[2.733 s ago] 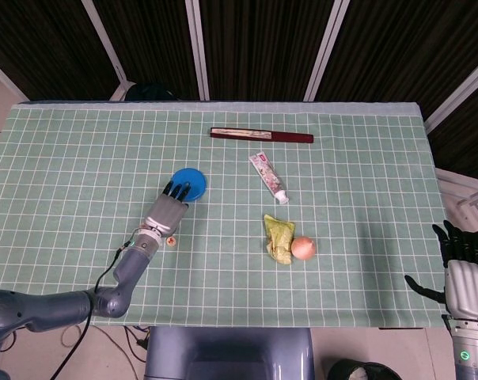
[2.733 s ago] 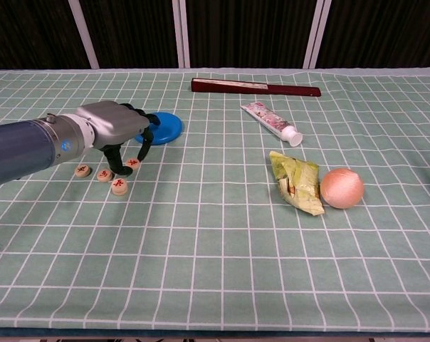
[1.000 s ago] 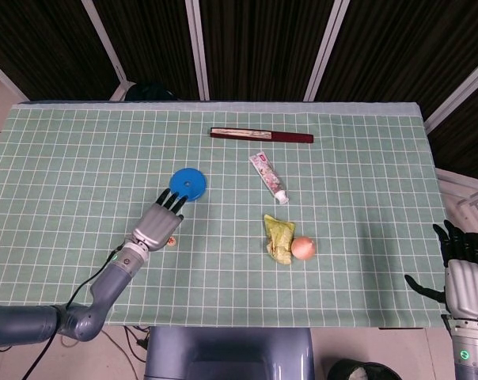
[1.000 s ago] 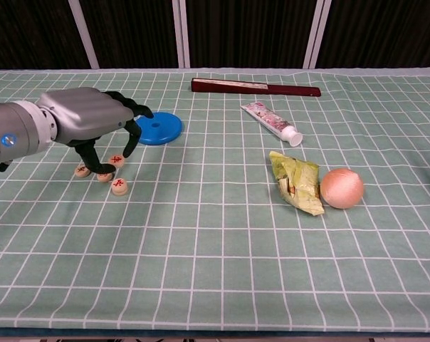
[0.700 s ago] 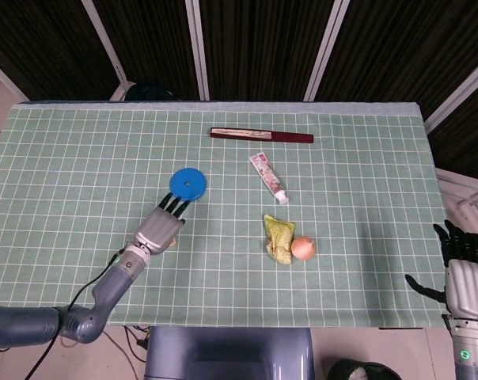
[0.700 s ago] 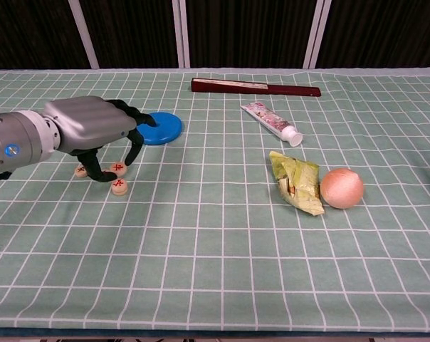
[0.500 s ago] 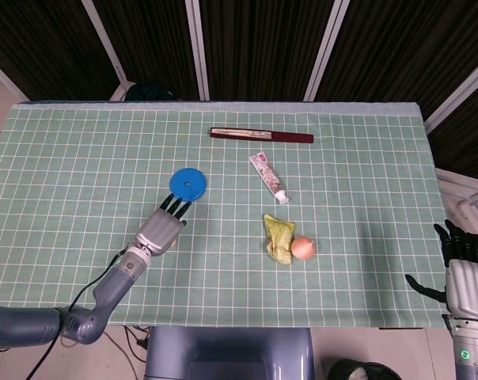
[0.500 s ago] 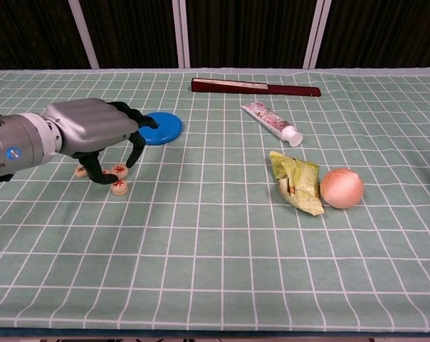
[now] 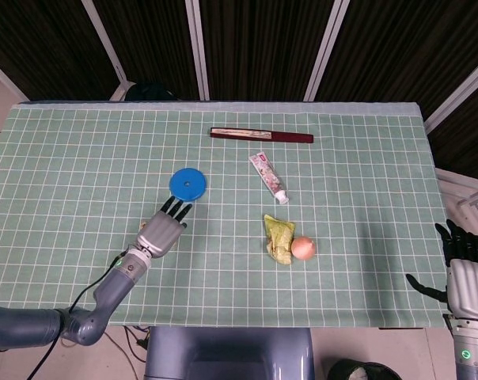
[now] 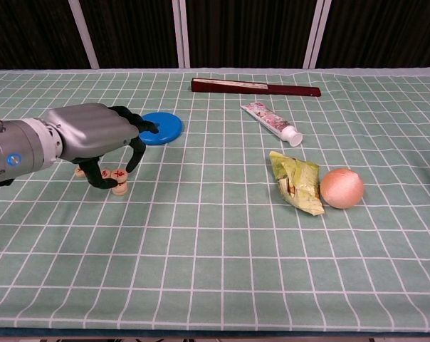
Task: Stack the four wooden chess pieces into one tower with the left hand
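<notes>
My left hand (image 10: 94, 135) hovers palm down over the wooden chess pieces at the table's left. It pinches one round piece (image 10: 119, 174) with a red mark between thumb and a finger. That piece is right over, or resting on, a second piece (image 10: 120, 188); I cannot tell if they touch. A third piece (image 10: 80, 172) peeks out behind the hand, and a fourth shows left of the thumb. In the head view the left hand (image 9: 161, 232) covers most of the pieces. My right hand (image 9: 464, 277) stays off the table's right edge, fingers spread and holding nothing.
A blue disc (image 10: 160, 128) lies just beyond the left hand's fingertips. A toothpaste tube (image 10: 272, 122), a dark red stick (image 10: 255, 87), a green packet (image 10: 297, 184) and an orange ball (image 10: 342, 187) lie to the right.
The left hand has drawn back toward the near edge with the pinched piece, bringing it from beside the blue disc to over the nearest piece. The right hand is unmoved.
</notes>
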Robot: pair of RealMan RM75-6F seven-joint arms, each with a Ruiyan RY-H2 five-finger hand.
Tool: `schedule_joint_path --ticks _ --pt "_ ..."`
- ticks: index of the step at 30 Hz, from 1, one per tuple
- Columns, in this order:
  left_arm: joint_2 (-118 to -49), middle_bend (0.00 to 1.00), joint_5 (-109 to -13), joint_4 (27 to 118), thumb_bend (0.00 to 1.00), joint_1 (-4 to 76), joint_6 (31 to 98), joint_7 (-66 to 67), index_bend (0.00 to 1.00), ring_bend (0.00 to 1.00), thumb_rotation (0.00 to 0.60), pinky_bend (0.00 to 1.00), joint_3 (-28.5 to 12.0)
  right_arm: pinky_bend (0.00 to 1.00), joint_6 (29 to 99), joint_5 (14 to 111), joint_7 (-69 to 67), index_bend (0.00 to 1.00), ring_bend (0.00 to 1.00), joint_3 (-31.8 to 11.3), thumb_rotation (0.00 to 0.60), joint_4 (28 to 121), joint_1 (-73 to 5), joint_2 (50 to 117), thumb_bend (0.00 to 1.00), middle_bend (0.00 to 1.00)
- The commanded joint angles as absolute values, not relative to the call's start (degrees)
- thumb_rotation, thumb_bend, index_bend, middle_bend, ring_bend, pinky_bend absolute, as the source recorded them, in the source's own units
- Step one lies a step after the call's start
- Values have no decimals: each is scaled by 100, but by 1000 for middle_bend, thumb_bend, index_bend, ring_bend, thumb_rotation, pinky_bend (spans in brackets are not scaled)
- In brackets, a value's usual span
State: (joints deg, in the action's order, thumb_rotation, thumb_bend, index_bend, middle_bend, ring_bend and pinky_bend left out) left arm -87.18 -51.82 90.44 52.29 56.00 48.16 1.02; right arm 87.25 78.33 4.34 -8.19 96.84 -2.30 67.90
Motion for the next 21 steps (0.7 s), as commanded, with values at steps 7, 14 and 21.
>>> schedule_joint_path --ticks 7,14,21 --pt "-8734 37 -5159 9029 316 5211 5580 4870 518 0 600 0 131 0 8720 7829 427 81 0 -819 600 9685 -231 6785 233 13" --pt "-8755 36 -5147 9016 316 5213 5575 4915 511 0 600 0 131 0 8724 7829 427 81 0 -822 600 9683 -232 6786 233 13" --pt "-8744 36 -5123 9034 316 5206 5587 4964 501 0 600 0 139 0 8728 7838 423 81 0 -819 600 9681 -230 6786 233 13"
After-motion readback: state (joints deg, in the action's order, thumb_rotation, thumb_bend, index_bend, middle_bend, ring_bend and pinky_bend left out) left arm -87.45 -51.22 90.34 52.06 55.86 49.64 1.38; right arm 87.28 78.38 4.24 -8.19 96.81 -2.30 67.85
